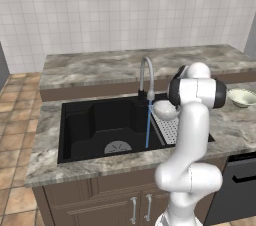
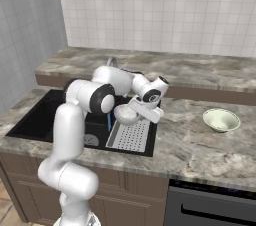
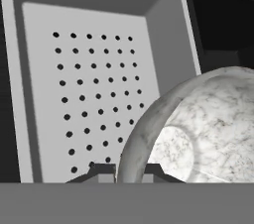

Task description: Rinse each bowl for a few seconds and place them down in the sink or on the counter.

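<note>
Gripper (image 3: 130, 171) pinches whitish bowl (image 3: 198, 129) (rim hides fingertips).

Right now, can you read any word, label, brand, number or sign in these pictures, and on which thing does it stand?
There is no text to read.
The whitish-grey bowl held in the gripper: marbled pattern, no writing.
The grey tray: holes, no label.
The green bowl, the faucet, the counter and the wall tiles: no marks.

Marbled counter (image 2: 200, 145) with a black sink (image 1: 95, 120) set into it.
A cream bowl (image 2: 221, 119) with a green inside rests on the counter well right of the sink; a grey perforated tray (image 2: 131, 136) sits inside the sink's right end.
</note>
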Tool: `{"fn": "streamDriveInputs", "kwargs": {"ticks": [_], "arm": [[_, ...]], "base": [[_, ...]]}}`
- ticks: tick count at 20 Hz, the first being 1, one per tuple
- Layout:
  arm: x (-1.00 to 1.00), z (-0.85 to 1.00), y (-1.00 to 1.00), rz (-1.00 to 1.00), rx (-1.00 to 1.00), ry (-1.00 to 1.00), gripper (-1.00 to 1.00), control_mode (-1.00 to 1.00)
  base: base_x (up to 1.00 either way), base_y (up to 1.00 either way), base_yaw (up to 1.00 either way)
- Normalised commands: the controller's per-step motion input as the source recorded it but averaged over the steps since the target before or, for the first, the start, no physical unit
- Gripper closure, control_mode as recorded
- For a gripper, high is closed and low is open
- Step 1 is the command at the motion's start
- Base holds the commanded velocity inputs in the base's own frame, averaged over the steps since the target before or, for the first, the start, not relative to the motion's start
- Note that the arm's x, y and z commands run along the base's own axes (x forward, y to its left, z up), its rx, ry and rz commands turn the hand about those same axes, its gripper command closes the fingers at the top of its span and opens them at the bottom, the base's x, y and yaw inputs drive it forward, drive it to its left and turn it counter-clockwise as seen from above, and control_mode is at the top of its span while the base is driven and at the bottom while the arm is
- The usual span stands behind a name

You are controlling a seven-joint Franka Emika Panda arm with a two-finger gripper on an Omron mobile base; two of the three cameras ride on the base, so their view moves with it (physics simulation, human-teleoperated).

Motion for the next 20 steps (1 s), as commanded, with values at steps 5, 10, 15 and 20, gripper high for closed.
{"fn": "streamDriveInputs", "kwargs": {"ticks": [5,10,15,20], "arm": [[-0.13,-0.26,-0.24,0.21,0.0,-0.02,1.0,-1.0],[-0.1,-0.22,-0.32,0.22,0.0,-0.03,1.0,-1.0],[-0.08,-0.2,-0.35,0.22,0.0,-0.06,1.0,-1.0],[-0.11,-0.22,-0.32,0.23,0.0,-0.08,1.0,-1.0]], "base": [[0.0,0.0,0.0],[0.0,0.0,0.0],[0.0,0.0,0.0],[0.0,0.0,0.0]]}}
